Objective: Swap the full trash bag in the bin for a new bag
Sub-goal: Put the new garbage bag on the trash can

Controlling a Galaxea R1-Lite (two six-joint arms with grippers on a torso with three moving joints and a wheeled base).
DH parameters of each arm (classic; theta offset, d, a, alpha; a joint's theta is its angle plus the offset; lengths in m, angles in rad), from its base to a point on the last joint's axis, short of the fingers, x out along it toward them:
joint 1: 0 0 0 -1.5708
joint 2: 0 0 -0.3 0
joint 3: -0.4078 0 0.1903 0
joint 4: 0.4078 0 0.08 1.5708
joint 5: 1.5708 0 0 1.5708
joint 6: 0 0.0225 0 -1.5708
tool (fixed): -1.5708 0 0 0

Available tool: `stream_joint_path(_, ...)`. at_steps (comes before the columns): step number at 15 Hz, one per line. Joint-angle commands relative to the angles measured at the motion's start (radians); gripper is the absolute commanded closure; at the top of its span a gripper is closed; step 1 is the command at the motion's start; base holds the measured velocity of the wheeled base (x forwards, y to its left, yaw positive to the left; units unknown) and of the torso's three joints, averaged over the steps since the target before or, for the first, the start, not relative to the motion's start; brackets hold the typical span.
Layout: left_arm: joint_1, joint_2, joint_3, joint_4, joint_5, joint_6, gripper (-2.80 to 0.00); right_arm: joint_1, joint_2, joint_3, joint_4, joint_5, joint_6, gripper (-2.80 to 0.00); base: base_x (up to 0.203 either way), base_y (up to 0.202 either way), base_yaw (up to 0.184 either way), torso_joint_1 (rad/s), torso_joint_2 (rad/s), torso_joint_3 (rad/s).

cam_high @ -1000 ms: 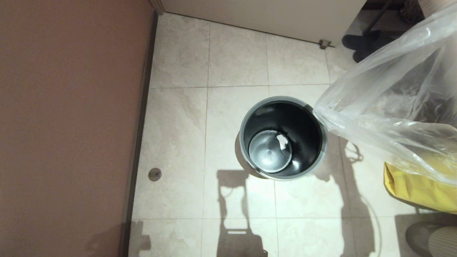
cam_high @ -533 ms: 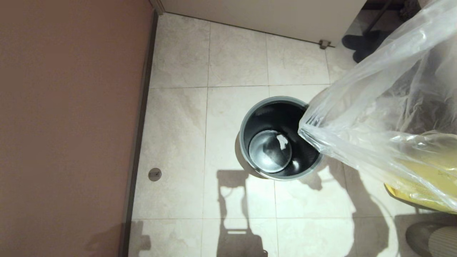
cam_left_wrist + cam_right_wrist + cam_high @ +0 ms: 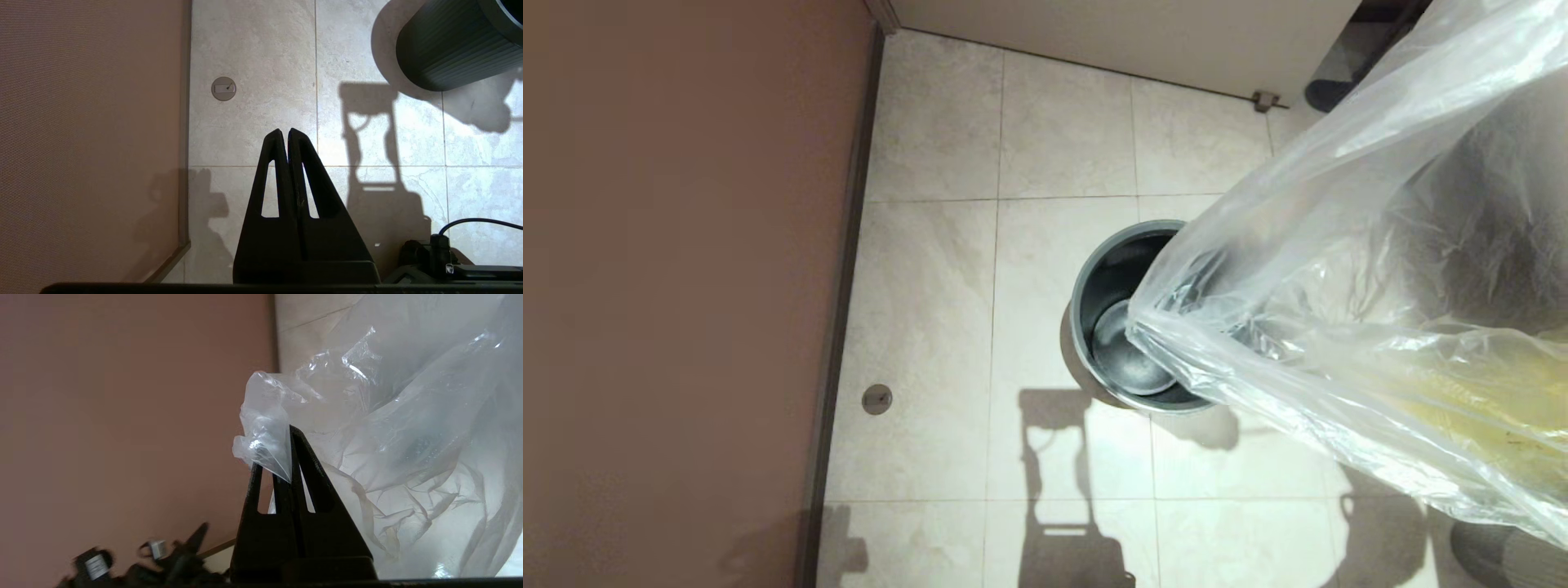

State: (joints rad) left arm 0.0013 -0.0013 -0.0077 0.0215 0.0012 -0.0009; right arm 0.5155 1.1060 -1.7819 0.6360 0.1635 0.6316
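While right tool pinches new bag over bin, left tool closed, empty

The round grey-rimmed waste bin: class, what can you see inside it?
Inside the round grey-rimmed waste bin, part of a shiny circular metal bottom shows. The transparent crinkly plastic bag, pinched by the right end effector, covers the rest.

head camera looks steeply down; it shares the bin with the left wrist.

Clear crinkly new bag is pinched by a corner between the right jaws, draping over most of the open bin, probably not inside.
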Motion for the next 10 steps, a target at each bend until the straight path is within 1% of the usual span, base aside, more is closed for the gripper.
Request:
stream_joint_path(1, 0.0, 0.001, 0.0, 0.0, 0.0, -0.001, 0.0, 0.001, 0.0, 0.015, 0.004, 0.054, 0.046, 0.0, 0.0, 0.0, 0.0, 0.0, 0.0, 0.0)
stream_joint_path(2, 0.0, 0.001, 0.0, 0.0, 0.0, -0.001, 0.0, 0.001, 0.0, 0.038, 0.003, 0.074, 0.063, 0.0, 0.0, 0.0, 0.0, 0.0, 0.0, 0.0)
stream_joint_path(5, 0.0, 0.001, 0.0, 0.0, 0.001, -0.001, 0.0, 0.001, -0.004, 0.127, -0.009, 0.099, 0.072, 0.0, 0.0, 0.0, 0.0, 0.0, 0.0, 0.0)
stream_joint_path(7, 0.0, 0.001, 0.0, 0.0, 0.001, -0.001, 0.0, 0.001, -0.005, 0.242, -0.081, 0.114, 0.084, 0.0, 0.0, 0.0, 0.0, 0.0, 0.0, 0.0)
stream_joint_path(8, 0.0, 0.001, 0.0, 0.0, 0.0, -0.001, 0.0, 0.004, -0.005, 0.271, -0.139, 0.154, 0.123, 0.0, 0.0, 0.0, 0.0, 0.0, 0.0, 0.0)
stream_joint_path(9, 0.0, 0.001, 0.0, 0.0, 0.0, -0.001, 0.0, 0.015, -0.005, 0.28, -0.149, 0.207, 0.158, 0.0, 0.0, 0.0, 0.0, 0.0, 0.0, 0.0)
stream_joint_path(10, 0.0, 0.001, 0.0, 0.0, 0.001, -0.001, 0.0, 0.038, -0.007, 0.303, -0.15, 0.23, 0.17, 0.0, 0.0, 0.0, 0.0, 0.0, 0.0, 0.0)
